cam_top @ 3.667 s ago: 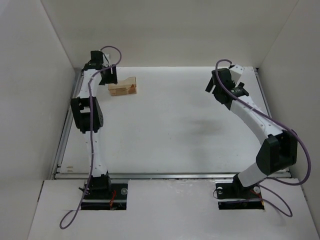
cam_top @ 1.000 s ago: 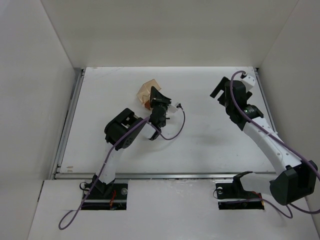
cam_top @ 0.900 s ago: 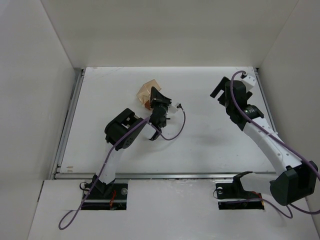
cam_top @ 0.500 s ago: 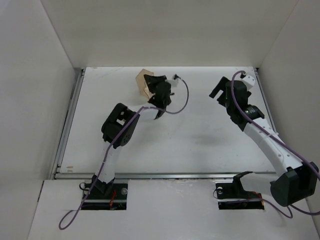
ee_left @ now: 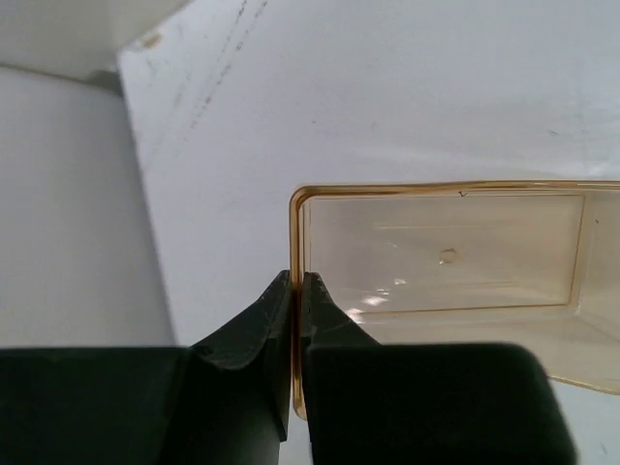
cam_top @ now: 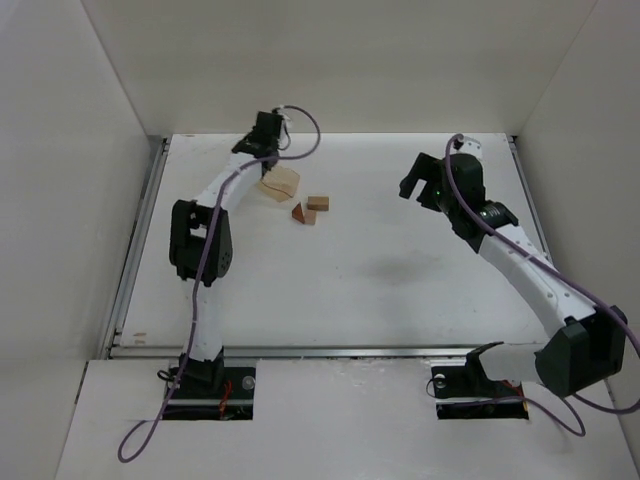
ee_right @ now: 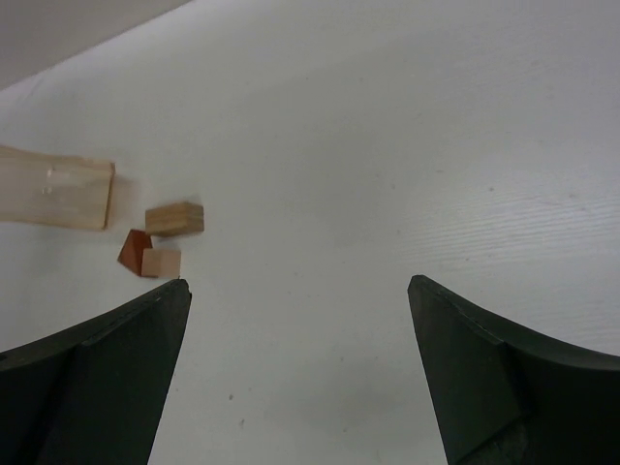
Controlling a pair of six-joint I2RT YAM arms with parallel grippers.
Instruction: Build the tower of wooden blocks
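Loose wooden blocks lie on the white table: a tan cuboid (cam_top: 318, 203) (ee_right: 174, 218), a reddish-brown piece (cam_top: 298, 211) (ee_right: 133, 249) and a small tan cube (ee_right: 162, 262) touching it. No tower stands. My left gripper (cam_top: 268, 163) (ee_left: 297, 282) is shut on the rim of a clear amber plastic box (cam_top: 281, 183) (ee_left: 446, 257), which looks empty, just left of the blocks. My right gripper (cam_top: 420, 188) (ee_right: 298, 283) is open with nothing between its fingers. It hangs over bare table to the right of the blocks.
White walls enclose the table on the left, back and right. A metal rail (cam_top: 135, 250) runs along the table's left edge. The left arm stretches far toward the back wall (cam_top: 330, 70). The box (ee_right: 53, 200) is held up beside the blocks.
The left arm swung from mid-table to the back left with the amber box. The blocks now lie loose on the table beside the box. The right gripper shifted slightly left.
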